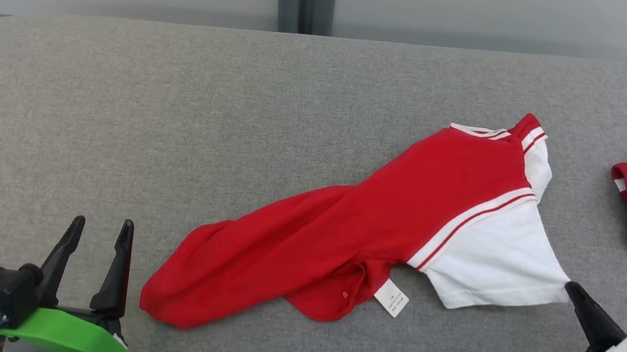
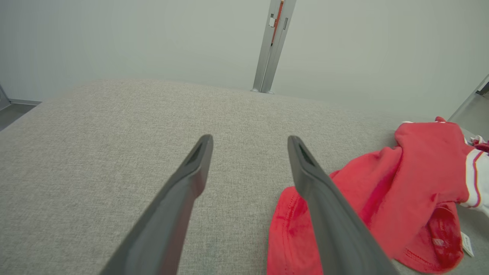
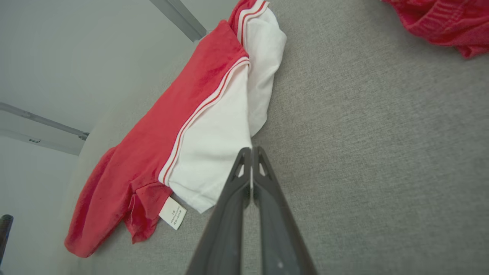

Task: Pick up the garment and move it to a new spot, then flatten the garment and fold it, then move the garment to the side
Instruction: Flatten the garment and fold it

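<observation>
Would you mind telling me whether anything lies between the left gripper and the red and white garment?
Nothing visible does. Only bare grey table separates the open left gripper from the near red end of the garment.

The left gripper [image 1: 104,220] points upward, its two dark fingers spread wide apart. The right gripper [image 1: 572,287] angles up and leftward, fingers pressed together, a white corner of the garment [image 1: 341,238] pinched at their tips.
</observation>
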Motion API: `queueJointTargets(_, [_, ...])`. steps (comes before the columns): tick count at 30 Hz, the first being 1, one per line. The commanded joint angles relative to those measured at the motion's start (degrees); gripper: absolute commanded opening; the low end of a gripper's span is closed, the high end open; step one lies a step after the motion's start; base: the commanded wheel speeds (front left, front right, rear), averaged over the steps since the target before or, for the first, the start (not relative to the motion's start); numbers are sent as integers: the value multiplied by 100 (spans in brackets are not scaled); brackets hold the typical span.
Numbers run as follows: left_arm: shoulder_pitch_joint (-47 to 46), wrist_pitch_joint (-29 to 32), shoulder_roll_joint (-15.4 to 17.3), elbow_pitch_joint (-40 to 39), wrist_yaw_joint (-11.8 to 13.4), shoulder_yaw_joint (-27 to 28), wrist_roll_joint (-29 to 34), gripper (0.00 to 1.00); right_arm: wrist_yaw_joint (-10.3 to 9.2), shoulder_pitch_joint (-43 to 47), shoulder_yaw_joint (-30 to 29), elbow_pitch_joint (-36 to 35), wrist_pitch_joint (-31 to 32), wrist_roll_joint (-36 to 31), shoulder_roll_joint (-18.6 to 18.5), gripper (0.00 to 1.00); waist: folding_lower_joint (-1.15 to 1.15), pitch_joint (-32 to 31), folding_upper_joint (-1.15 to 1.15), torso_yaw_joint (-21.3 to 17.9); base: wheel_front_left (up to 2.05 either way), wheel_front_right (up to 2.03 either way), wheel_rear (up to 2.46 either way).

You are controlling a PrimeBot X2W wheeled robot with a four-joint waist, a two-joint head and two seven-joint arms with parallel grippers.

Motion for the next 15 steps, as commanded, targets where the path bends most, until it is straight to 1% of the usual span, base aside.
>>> queueJointTargets(1, [49, -15, -14, 13, -33, 24, 16, 100, 3, 147, -113, -165, 119, 187, -28, 0, 0, 18, 0, -40, 0, 0, 0])
queueJointTargets(10, [19, -15, -25, 151, -85, 37, 24, 100, 3, 1008, -694, -794, 1239, 946, 75, 0, 0, 62, 0, -18, 0, 0, 0])
queueJointTargets(13, [19, -15, -14, 187, -96, 42, 18, 100, 3, 1218, -951, -939, 1581, 1047, 105, 0, 0, 78, 0, 3, 0, 0, 0])
queueJointTargets(15, [13, -15, -20, 203, -100, 54, 17, 100, 3, 1324, -1156, -981, 1736, 976, 142, 0, 0, 89, 0, 12, 0, 0, 0])
